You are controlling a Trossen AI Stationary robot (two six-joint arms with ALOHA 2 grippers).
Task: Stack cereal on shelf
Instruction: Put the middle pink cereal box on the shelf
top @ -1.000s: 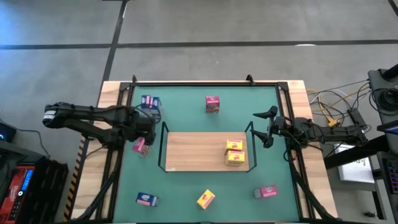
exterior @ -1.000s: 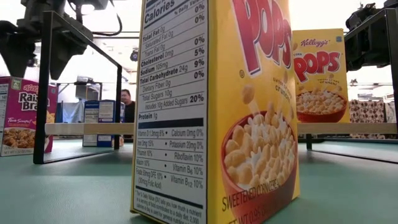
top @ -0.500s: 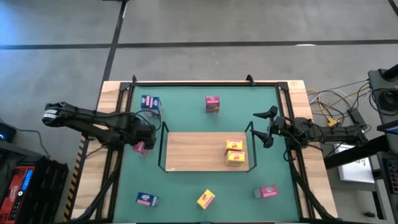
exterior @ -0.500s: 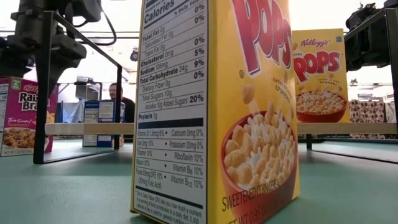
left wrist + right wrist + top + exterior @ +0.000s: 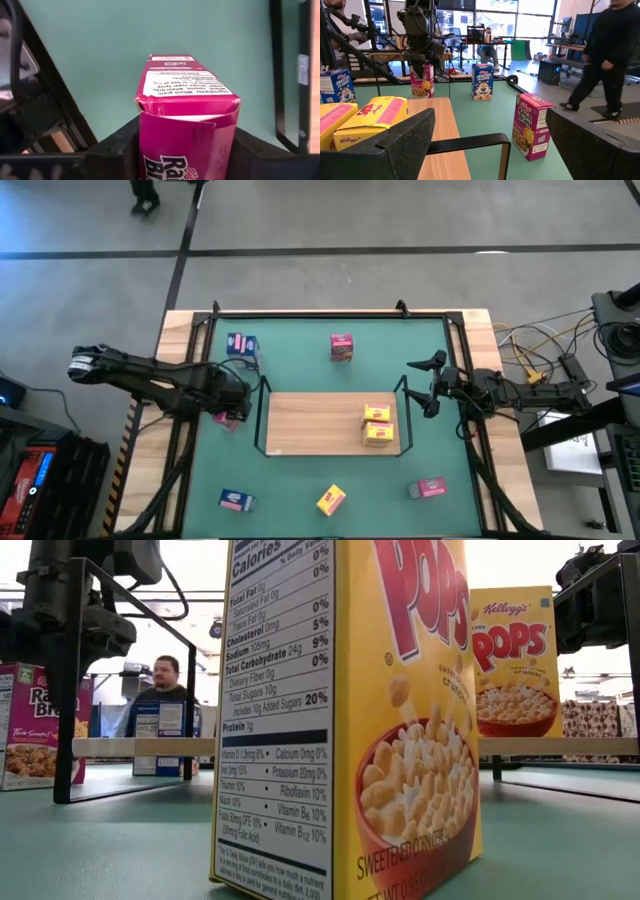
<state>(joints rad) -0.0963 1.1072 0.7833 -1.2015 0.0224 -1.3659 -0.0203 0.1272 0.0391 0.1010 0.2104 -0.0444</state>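
A: 2 yellow boxes (image 5: 377, 426) already lie on the shelf (image 5: 310, 422), near its right end. Nearest the low camera, another yellow box (image 5: 345, 710) stands upright on the green bench (image 5: 300, 480), with a blue one (image 5: 237, 500) and a pink one (image 5: 427, 488) in that same front row.

B: And the left gripper (image 5: 185, 150)?

A: A second ago its jaws stood wide above the pink box (image 5: 186, 107) just left of the shelf. Now they have closed in on its 2 sides; the wrist view shows the box top pinched between them.

B: So the grab is made?

A: Probably. The box sits on the bench, not yet lifted. Next it must clear the black rail (image 5: 262, 415) to reach the board.

B: The right gripper (image 5: 428, 385)?

A: Waiting at the shelf's right edge, jaws wide, holding nothing.

B: Farther back?

A: 2 blue boxes (image 5: 242, 345) and 1 pink box (image 5: 341, 347) stand near the far rail, untouched. A person (image 5: 160, 690) walks beyond the bench.
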